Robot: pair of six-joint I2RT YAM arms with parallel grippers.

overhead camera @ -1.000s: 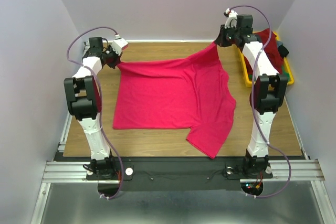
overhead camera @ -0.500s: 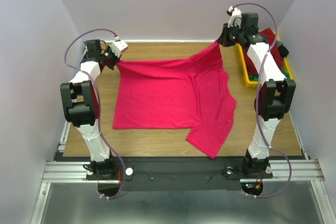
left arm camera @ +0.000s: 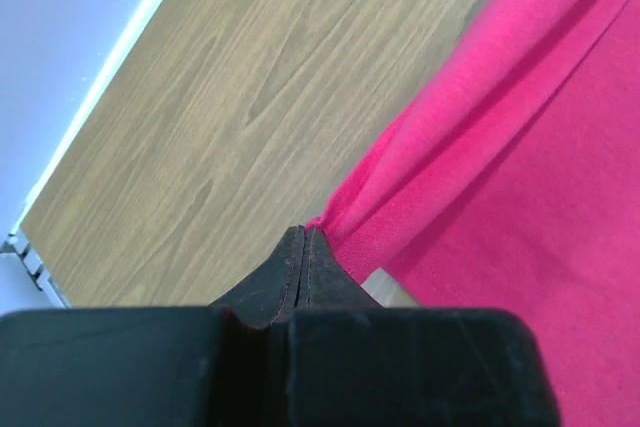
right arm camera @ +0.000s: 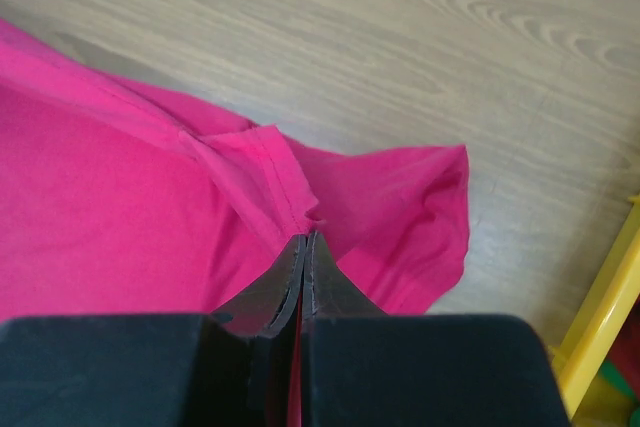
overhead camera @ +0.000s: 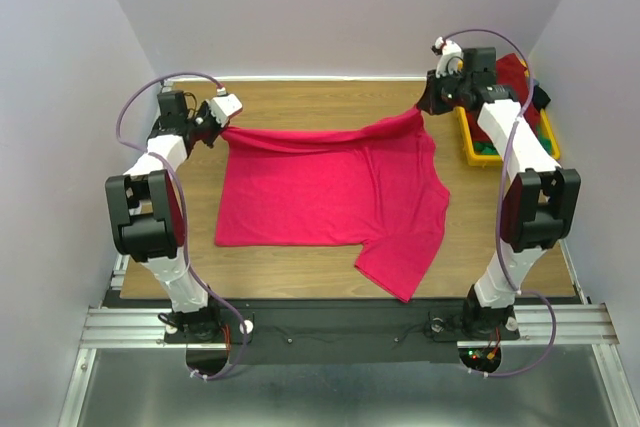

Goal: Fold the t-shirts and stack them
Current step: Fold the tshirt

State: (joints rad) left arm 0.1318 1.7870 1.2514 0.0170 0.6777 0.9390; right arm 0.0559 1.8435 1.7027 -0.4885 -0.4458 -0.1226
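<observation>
A crimson t-shirt (overhead camera: 330,187) lies spread on the wooden table, its far edge lifted and stretched between my two grippers. My left gripper (overhead camera: 222,124) is shut on the shirt's far left corner; in the left wrist view the jaws (left arm camera: 304,237) pinch the bunched cloth (left arm camera: 470,137). My right gripper (overhead camera: 424,107) is shut on the far right corner; in the right wrist view the jaws (right arm camera: 304,239) clamp a hemmed fold of the cloth (right arm camera: 150,207). One sleeve hangs toward the near edge (overhead camera: 400,267). More shirts, maroon, green and dark, lie in the yellow bin (overhead camera: 520,77).
The yellow plastic bin (overhead camera: 468,137) stands at the table's far right, right beside my right arm; its corner shows in the right wrist view (right arm camera: 600,317). Walls close in the table on the left, back and right. Bare wood (overhead camera: 300,97) lies behind the shirt.
The right gripper has moved a little toward the near side, pulling the shirt's far edge taut and straighter. The right arm has swung outward over the bin.
</observation>
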